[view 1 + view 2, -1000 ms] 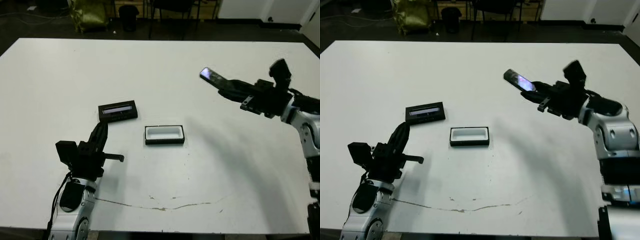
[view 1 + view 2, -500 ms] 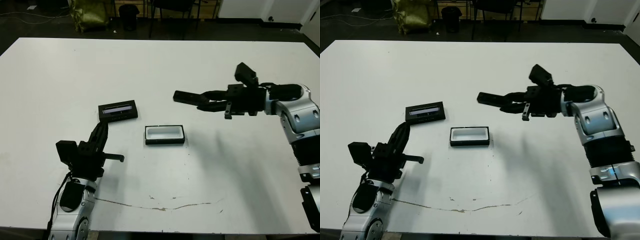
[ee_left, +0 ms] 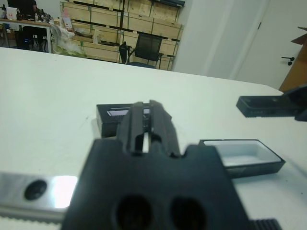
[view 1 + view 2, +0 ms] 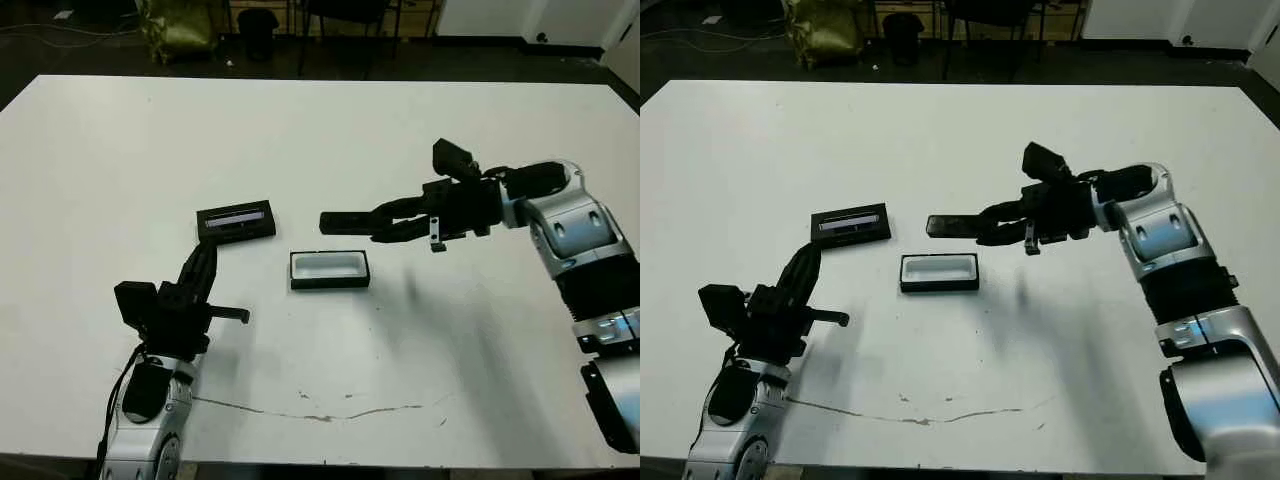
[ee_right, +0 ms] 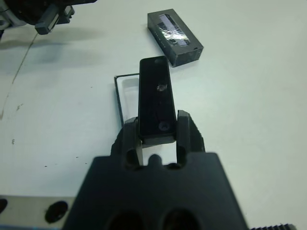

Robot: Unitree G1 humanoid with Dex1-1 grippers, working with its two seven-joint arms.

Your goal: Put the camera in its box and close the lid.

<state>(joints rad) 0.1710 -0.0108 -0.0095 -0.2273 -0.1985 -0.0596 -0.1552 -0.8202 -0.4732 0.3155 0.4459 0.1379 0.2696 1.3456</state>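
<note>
The camera [image 4: 345, 221], a slim black bar, is held level by one end in my right gripper [image 4: 388, 221], which is shut on it. It hovers just above and slightly behind the box [image 4: 329, 269], a small black tray with a white lining. In the right wrist view the camera [image 5: 154, 98] covers part of the box [image 5: 119, 98]. The lid [image 4: 236, 221], black with a pale strip, lies flat to the left of the box. My left gripper [image 4: 205, 255] hovers low over the table, shut and empty, pointing at the lid [image 3: 111, 117] from just in front of it.
A thin crack-like mark [image 4: 320, 412] runs across the table near the front edge. Beyond the far edge stand a yellow-green bag [image 4: 180, 28] and chair legs [image 4: 345, 35] on a dark floor. Bare white table [image 4: 450, 130] spreads around the three objects.
My right arm has swung left and down with the camera, from high at the right to just above the box. The camera now lies level. The left arm has not moved.
</note>
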